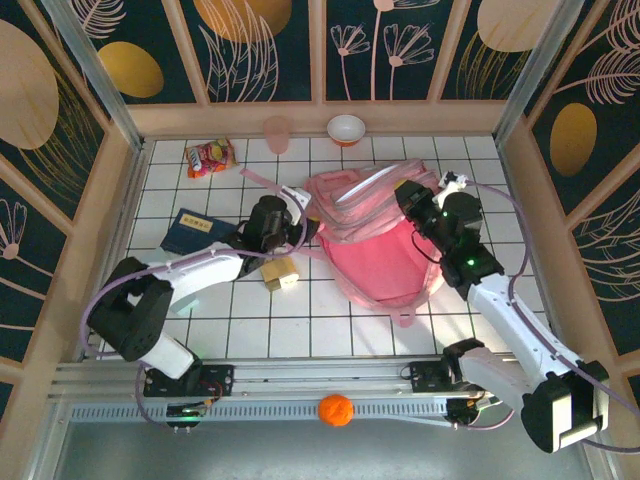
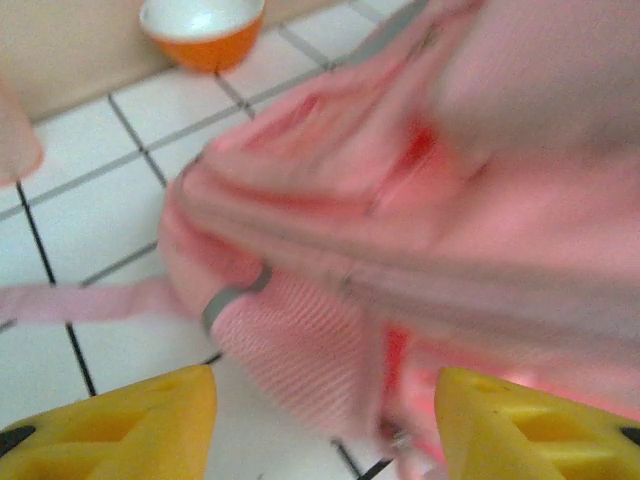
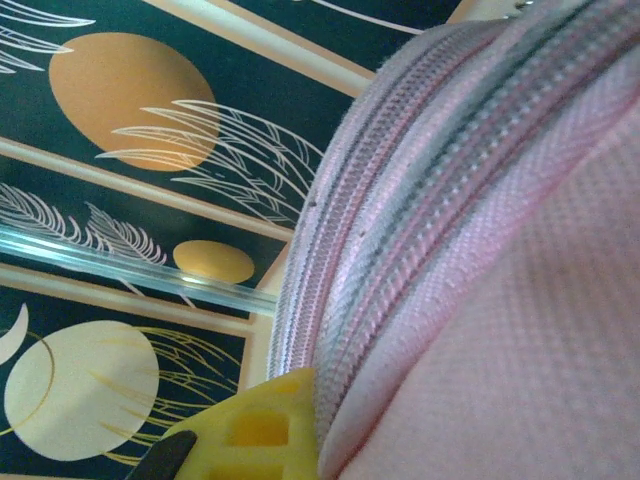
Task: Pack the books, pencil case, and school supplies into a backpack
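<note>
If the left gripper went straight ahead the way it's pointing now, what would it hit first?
The backpack. The left gripper, fingers apart, points at its mesh side panel. That looks close, though blur leaves the depth uncertain.

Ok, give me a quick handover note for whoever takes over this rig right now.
Left hand: open at the backpack's left edge, holding nothing.
Right hand: shut on the backpack's zip rim, far right side.
Things: the navy book lies on the table, left of the left hand. The tan blocks sit just outside the backpack's left side.
Done: backpack gripped; nothing seen packed.
Left: get the book, blocks and other supplies inside.
</note>
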